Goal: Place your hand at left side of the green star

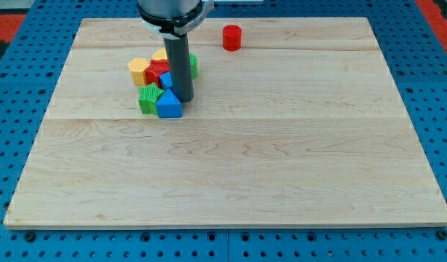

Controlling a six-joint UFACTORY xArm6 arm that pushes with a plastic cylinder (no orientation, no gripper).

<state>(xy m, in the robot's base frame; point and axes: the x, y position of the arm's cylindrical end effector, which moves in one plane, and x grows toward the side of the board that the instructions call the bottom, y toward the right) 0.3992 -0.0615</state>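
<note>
A tight cluster of blocks lies in the upper left-centre of the wooden board (231, 167). A green star-like block (148, 100) sits at the cluster's lower left. A blue block (169, 107) touches its right side. My tip (183, 99) stands just right of and behind that blue block, so it is on the right of the green star, with the blue block between them. Above lie a red block (156, 73), a yellow block (138, 70), a second yellow block (160, 55) and a second blue block (166, 79). Another green block (194, 65) is partly hidden behind the rod.
A red cylinder (231, 36) stands alone near the view's top, right of the cluster. The board rests on a blue perforated table (20, 109). The arm's dark body (172, 11) enters from the view's top.
</note>
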